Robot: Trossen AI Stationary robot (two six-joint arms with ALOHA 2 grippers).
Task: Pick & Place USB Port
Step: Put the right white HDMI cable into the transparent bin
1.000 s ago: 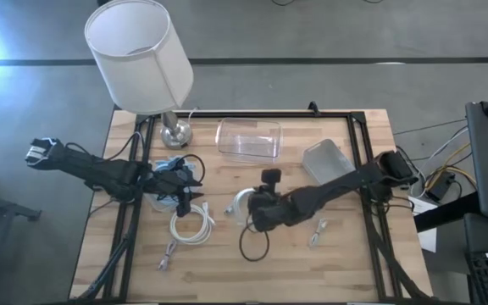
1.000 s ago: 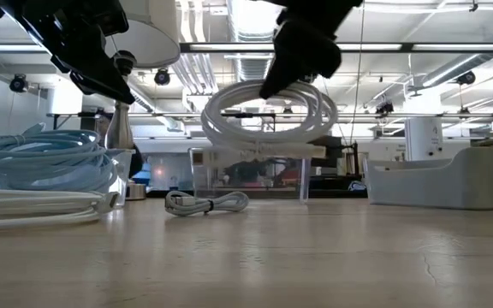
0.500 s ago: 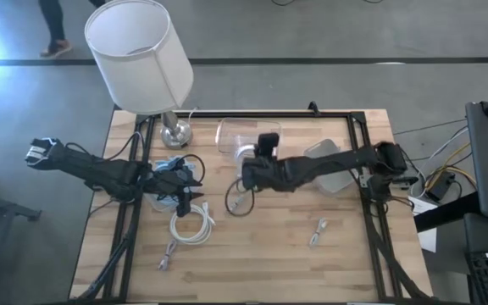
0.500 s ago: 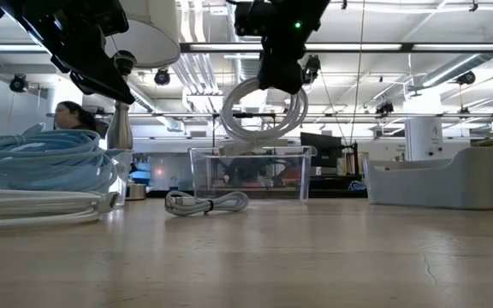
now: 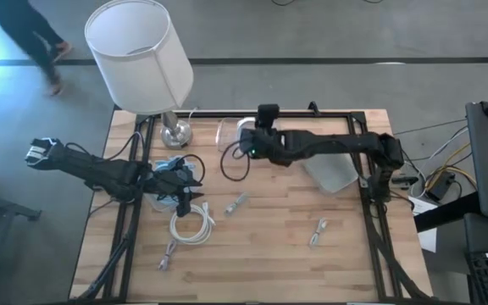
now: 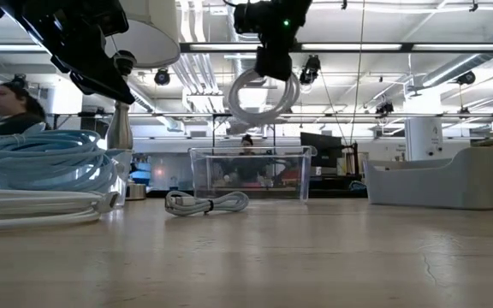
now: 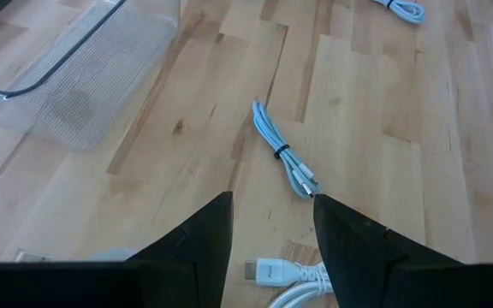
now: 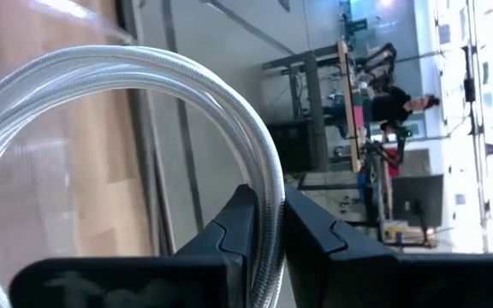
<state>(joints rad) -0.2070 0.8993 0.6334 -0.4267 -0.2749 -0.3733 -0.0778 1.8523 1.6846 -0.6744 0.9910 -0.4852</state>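
My right tool [image 5: 250, 146] has carried the gripped white cable [image 6: 262, 94] over the far clear bin [image 6: 248, 174]; next I must lower and release.

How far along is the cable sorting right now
Mid-carry. The right end effector is shut on a coiled white cable, holding it in the air above the clear bin, not yet released. Left on the table: a small blue cable, another small cable, a white coil and one more near it. The left end effector hovers open by that coil.
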